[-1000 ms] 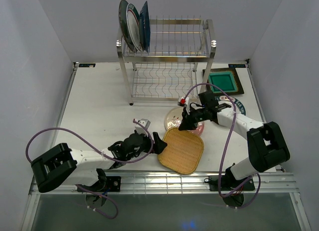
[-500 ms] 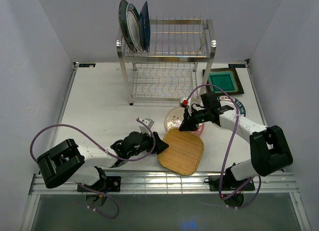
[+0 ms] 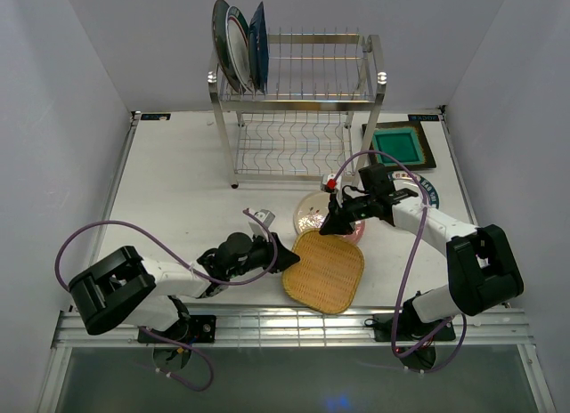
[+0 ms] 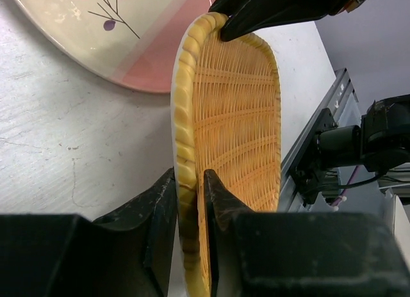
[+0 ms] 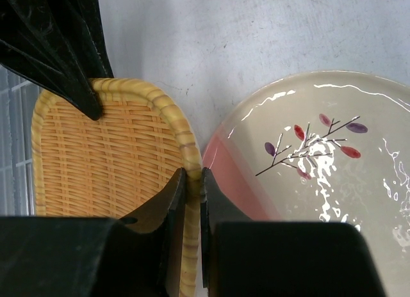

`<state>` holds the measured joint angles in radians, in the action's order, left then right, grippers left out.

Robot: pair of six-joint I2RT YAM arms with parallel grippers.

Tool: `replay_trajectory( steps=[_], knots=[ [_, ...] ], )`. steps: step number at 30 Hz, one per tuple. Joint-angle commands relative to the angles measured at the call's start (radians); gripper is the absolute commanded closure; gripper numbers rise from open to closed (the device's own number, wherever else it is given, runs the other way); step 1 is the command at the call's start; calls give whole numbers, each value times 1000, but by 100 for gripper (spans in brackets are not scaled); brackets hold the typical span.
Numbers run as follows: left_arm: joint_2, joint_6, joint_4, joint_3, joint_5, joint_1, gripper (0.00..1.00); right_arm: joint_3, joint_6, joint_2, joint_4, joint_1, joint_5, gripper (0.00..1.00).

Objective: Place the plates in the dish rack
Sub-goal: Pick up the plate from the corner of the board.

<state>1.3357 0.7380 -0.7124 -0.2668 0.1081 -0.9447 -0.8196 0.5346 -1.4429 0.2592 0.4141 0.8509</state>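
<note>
Orange woven plate [image 3: 325,269]: left gripper [image 3: 287,255], open a second ago, now clamps its nine-o'clock rim; right gripper [image 3: 331,224] pinches twelve-o'clock rim. Two-handed lift looks ready.

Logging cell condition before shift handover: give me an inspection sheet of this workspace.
Surface: white table, lightly scuffed.
Job's things: dish rack holds three plates upright on its upper tier; floral plate and green square plate lie on the table.
Clutter: nothing seen.
Grippers: left gripper and right gripper each pinch the rim of the orange woven plate.
Cables: purple cables loop off both arms.
Surroundings: plain walls.
</note>
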Motion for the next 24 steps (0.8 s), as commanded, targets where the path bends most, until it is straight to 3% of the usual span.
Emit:
replay_trajectory(
  steps=[1,4,9,14,15,18,20,24],
  knots=[
    [0,8,-44,12,39,6,71,4,11,36,-23,-5,54,92],
    [8,9,-52,11,50,7,78,5,13,38,-21,-5,62,92],
    [26,11,-58,3,68,11,80,2,22,39,-12,-5,71,92],
    [30,9,-58,1,67,9,100,5,25,42,-12,-6,73,92],
    [28,8,-58,5,64,9,100,5,27,42,-11,-6,73,92],
    [7,8,-56,14,42,9,100,5,28,39,-12,-9,71,82],
    [-12,6,-53,26,21,9,100,5,28,38,-11,-9,71,69],
    [-73,3,-30,51,-8,9,100,4,30,35,-9,-11,71,60]
  ],
)
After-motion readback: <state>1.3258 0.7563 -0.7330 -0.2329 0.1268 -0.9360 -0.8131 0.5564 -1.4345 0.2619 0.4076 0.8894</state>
